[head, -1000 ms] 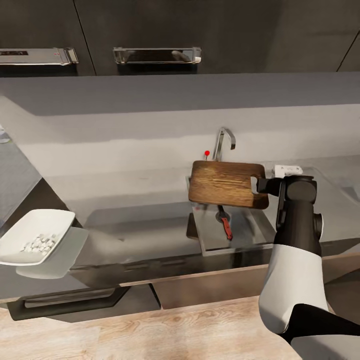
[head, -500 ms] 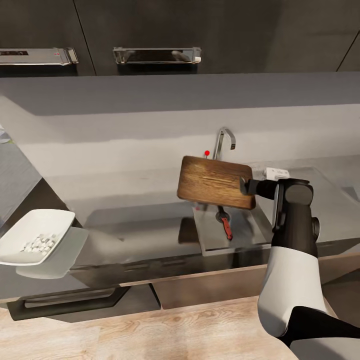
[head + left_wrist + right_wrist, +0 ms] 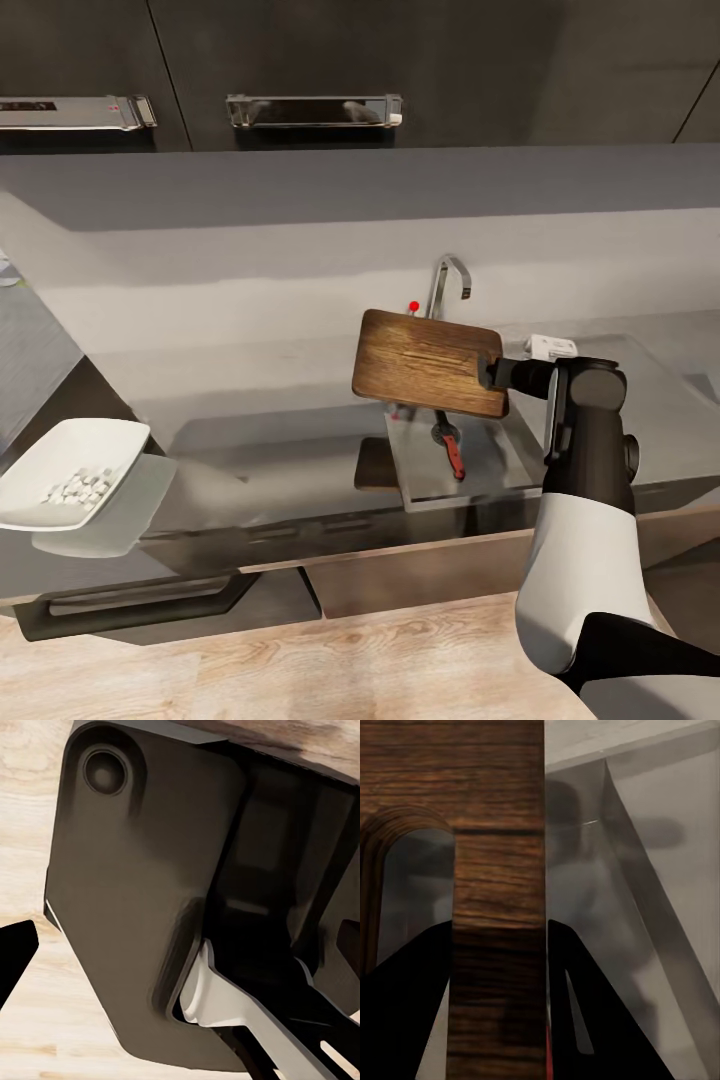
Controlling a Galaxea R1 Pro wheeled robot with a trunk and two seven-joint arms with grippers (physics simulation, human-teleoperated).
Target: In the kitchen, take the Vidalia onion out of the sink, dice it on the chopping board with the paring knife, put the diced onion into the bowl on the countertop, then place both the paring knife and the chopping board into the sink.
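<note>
Grey counter stretches under dark cabinets, with the sink as landmark. Above the sink hangs the chopping board, pinched at its handle end by the right gripper. Its far corner overhangs the sink's rim, so dropping it risks catching there or striking the paring knife inside. Well away from the sink, the bowl holds the dice.

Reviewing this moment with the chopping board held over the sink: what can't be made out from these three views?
- Sink: in the head view, the chopping board hides its back part and the tap's base.
- Paring knife: its blade tip lies under the board's edge.
- Right claw: the contact is hidden in the head view; in the right wrist view the board covers the gap between the fingers.
- Left claw: the left wrist view is too close and dark to judge.
</note>
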